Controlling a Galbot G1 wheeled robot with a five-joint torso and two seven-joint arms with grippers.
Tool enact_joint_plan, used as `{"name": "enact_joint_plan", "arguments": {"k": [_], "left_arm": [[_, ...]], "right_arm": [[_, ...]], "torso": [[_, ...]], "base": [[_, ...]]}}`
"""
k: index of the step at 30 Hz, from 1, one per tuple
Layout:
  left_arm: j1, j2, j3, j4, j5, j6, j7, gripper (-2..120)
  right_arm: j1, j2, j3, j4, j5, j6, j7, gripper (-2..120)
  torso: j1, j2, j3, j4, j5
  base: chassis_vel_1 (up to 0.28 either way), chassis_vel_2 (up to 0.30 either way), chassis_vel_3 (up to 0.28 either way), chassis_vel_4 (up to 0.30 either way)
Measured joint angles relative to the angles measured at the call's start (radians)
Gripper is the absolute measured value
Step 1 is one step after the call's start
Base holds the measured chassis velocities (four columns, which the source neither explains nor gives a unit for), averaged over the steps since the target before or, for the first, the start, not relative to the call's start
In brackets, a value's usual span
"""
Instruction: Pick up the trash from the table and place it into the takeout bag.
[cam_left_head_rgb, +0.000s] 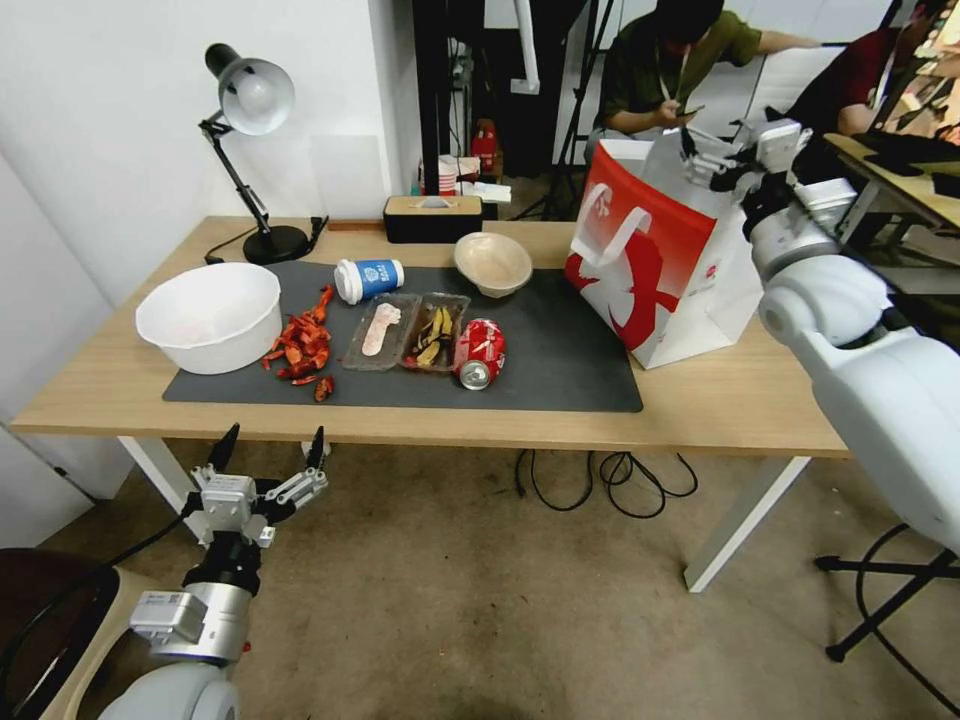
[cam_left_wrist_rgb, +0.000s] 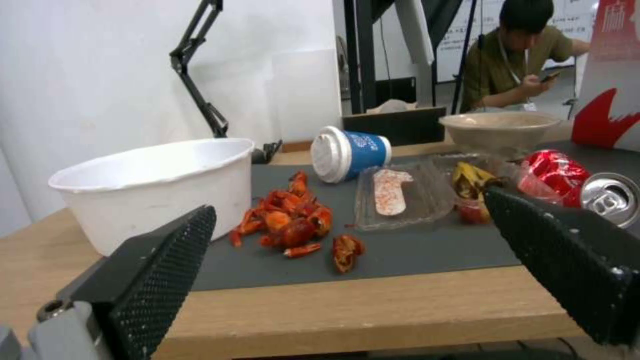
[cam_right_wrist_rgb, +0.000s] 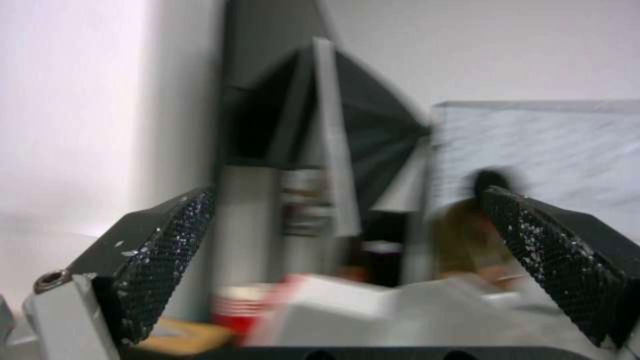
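Above the bag (cam_left_head_rgb: 665, 270) at the table's (cam_left_head_rgb: 720, 400) right end we see our right gripper (cam_left_head_rgb: 715, 160) spread apart; our left gripper (cam_left_head_rgb: 268, 450), apart too, hangs below the front edge.

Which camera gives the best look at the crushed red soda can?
The left wrist view: the crushed red soda can lies close on the dark mat, silver top facing the camera, though the left tool's finger covers its lower part. The head view shows it whole but smaller. The right wrist view faces the room behind.
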Motion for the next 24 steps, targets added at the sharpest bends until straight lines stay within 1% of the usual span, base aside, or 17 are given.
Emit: {"name": "enact_joint_plan", "arguments": {"k": [1, 3, 4, 5, 6, 7, 8, 9, 10, 12, 13, 15, 16, 19, 20, 23, 24], "left_arm": [[0.001, 0.0, -0.001, -0.001, 0.0, 0.0, 0.0, 100], [0.001, 0.0, -0.003, -0.003, -0.001, 0.0, -0.001, 100], [0.001, 0.0, -0.003, -0.003, -0.001, 0.0, -0.001, 100], [0.0, 0.0, -0.004, -0.003, -0.001, 0.0, -0.001, 100], [-0.002, 0.0, -0.004, -0.003, -0.001, 0.0, -0.001, 100], [-0.002, 0.0, -0.005, -0.003, -0.001, 0.0, -0.001, 100], [-0.003, 0.0, -0.006, -0.003, -0.001, -0.001, -0.001, 100], [-0.003, 0.0, -0.006, -0.003, -0.001, -0.001, -0.001, 100], [-0.003, 0.001, -0.007, -0.003, -0.001, -0.001, -0.001, 100], [-0.003, 0.001, -0.007, -0.001, -0.001, -0.001, -0.001, 100], [-0.003, 0.001, -0.007, -0.001, -0.001, -0.001, -0.001, 100], [-0.003, 0.0, -0.007, 0.001, -0.001, -0.001, -0.001, 100], [-0.003, 0.0, -0.007, 0.001, -0.001, -0.001, -0.001, 100], [-0.004, -0.001, -0.007, 0.003, -0.001, -0.001, 0.002, 100], [-0.004, -0.001, -0.007, 0.003, -0.001, -0.001, 0.002, 100], [-0.001, -0.002, -0.007, 0.005, -0.001, 0.003, 0.01, 100], [-0.001, -0.002, -0.007, 0.005, -0.001, 0.003, 0.01, 100]], "right_arm": [[-0.033, -0.008, 0.019, 0.034, 0.032, 0.008, -0.02, 100], [-0.199, -0.03, 0.097, 0.148, 0.074, 0.042, -0.094, 100], [-0.199, -0.03, 0.097, 0.148, 0.074, 0.042, -0.094, 100], [-0.266, -0.033, 0.129, 0.184, 0.065, 0.063, -0.117, 100], [-0.365, -0.032, 0.185, 0.234, 0.037, 0.091, -0.139, 100], [-0.444, -0.026, 0.226, 0.265, 0.014, 0.107, -0.153, 100], [-0.524, -0.015, 0.257, 0.291, -0.016, 0.119, -0.164, 100], [-0.524, -0.015, 0.257, 0.291, -0.016, 0.119, -0.164, 100], [-0.615, 0.005, 0.295, 0.316, -0.059, 0.14, -0.175, 100], [-0.756, 0.051, 0.347, 0.349, -0.154, 0.178, -0.187, 100], [-0.756, 0.051, 0.347, 0.349, -0.154, 0.178, -0.187, 100], [-0.912, 0.122, 0.381, 0.369, -0.261, 0.224, -0.191, 100], [-0.912, 0.122, 0.381, 0.369, -0.261, 0.224, -0.191, 100], [-1.093, 0.24, 0.41, 0.382, -0.359, 0.268, -0.15, 100], [-1.093, 0.24, 0.41, 0.382, -0.359, 0.268, -0.15, 100], [-1.183, 0.323, 0.404, 0.377, -0.401, 0.277, -0.085, 100], [-1.183, 0.323, 0.404, 0.377, -0.401, 0.277, -0.085, 100]], "torso": [[0.0, 0.0, 0.0, 0.0002, 0.0], [0.0, 0.0, 0.0, -0.0002, 0.0001], [0.0, 0.0, 0.0, -0.0002, 0.0001], [0.0, 0.0, 0.0, -0.0002, 0.0013], [0.0, 0.0, 0.0, 0.0003, -0.0006], [0.0, 0.0, 0.0, 0.0001, -0.001], [0.0, 0.0, 0.0, 0.0001, 0.0], [0.0, 0.0, 0.0, 0.0001, 0.0], [0.0, 0.0, 0.0, -0.0002, 0.0011], [0.0, 0.0, 0.0, 0.0, -0.0005], [0.0, 0.0, 0.0, 0.0, -0.0005], [0.0, 0.0, 0.0, 0.0004, 0.0], [0.0, 0.0, 0.0, 0.0004, 0.0], [0.0, 0.0, 0.0, -0.0003, -0.0001], [0.0, 0.0, 0.0, -0.0003, -0.0001], [0.0, 0.0, 0.0, 0.0, -0.0004], [0.0, 0.0, 0.0, 0.0, -0.0004]], "base": [[0.0, 0.0, 0.0, 0.0], [0.0, 0.0, 0.0, 0.0], [0.0, 0.0, 0.0, 0.0], [0.0, 0.0, 0.0, 0.0], [0.0, 0.0, 0.0, 0.0], [0.0, 0.0, 0.0, 0.0], [0.0, 0.0, 0.0, 0.0], [0.0, 0.0, 0.0, 0.0], [0.0, 0.0, 0.0, 0.0], [0.0, 0.0, 0.0, 0.0], [0.0, 0.0, 0.0, 0.0], [0.0, 0.0, 0.0, 0.0], [0.0, 0.0, 0.0, 0.0], [0.0, 0.0, 0.0, 0.0], [0.0, 0.0, 0.0, 0.0], [0.0, 0.0, 0.0, 0.0], [0.0, 0.0, 0.0, 0.0]]}}
